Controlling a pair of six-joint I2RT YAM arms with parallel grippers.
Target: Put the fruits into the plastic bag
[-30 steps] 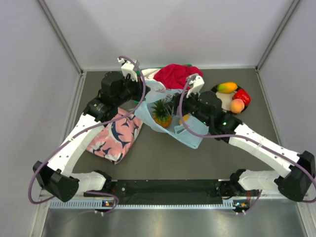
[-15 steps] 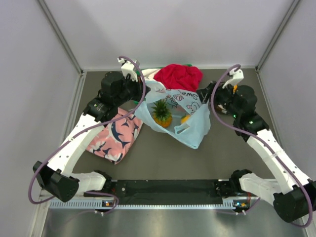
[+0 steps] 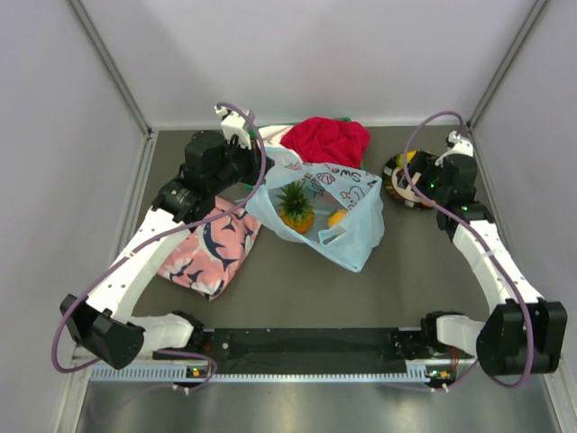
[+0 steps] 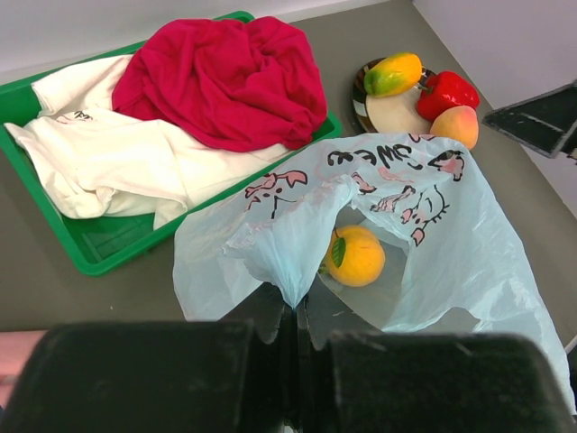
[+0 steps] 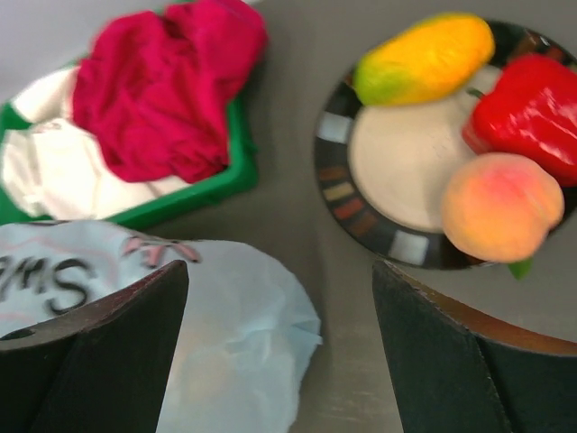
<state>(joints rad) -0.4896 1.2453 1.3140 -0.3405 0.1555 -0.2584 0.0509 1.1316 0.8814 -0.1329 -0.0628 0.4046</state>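
From above, the right arm [image 3: 487, 253] covers most of the plate [image 3: 395, 191] by the table's far right corner, leaving the fruits [image 3: 403, 160] on it as scraps of colour too small to tell apart. The right wrist view is soft throughout, the red pepper-like fruit [image 5: 527, 113] running off its right edge and the plastic bag [image 5: 225, 316] off the bottom. In the left wrist view the left gripper [image 4: 293, 336] is a dark blur along the bottom edge, swallowing the bag's pinched rim, and the bag's folds hide the pineapple [image 3: 296, 207].
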